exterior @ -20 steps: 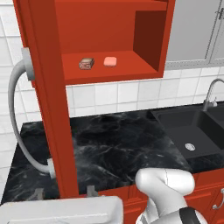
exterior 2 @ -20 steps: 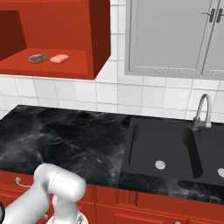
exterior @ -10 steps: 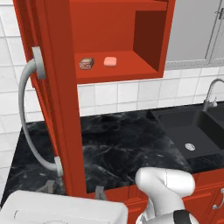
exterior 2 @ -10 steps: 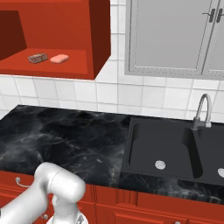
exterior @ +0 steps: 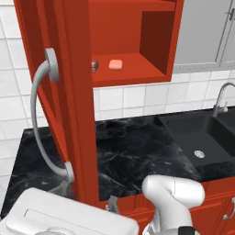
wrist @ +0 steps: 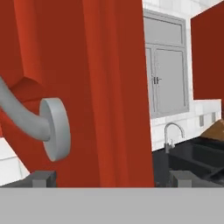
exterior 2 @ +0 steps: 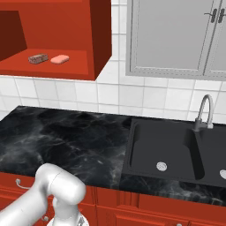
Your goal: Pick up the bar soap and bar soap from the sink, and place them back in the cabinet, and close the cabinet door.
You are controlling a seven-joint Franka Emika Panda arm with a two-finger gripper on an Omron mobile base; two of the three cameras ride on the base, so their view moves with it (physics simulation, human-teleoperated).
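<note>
Red cabinet door (wrist: 92, 87) stands edge-on right before my gripper (wrist: 111, 178), its two tips spread wide with the door's edge between them, I think. Both bar soaps (exterior 2: 48, 58) lie side by side on the cabinet (exterior 2: 70, 66) shelf; the black sink (exterior 2: 176, 150) holds none.

Left base cam: behind the arm, looks forward and down, cabinet door (exterior: 64, 92) close at 9 o'clock. Right base cam: same aim from the other side, sink (exterior 2: 176, 152) at 3 o'clock. Both share cabinet (exterior 2: 66, 39), surface (exterior: 137, 151), sink. Hand cam: tight on the door edge, faucet (wrist: 171, 133) far behind.
</note>
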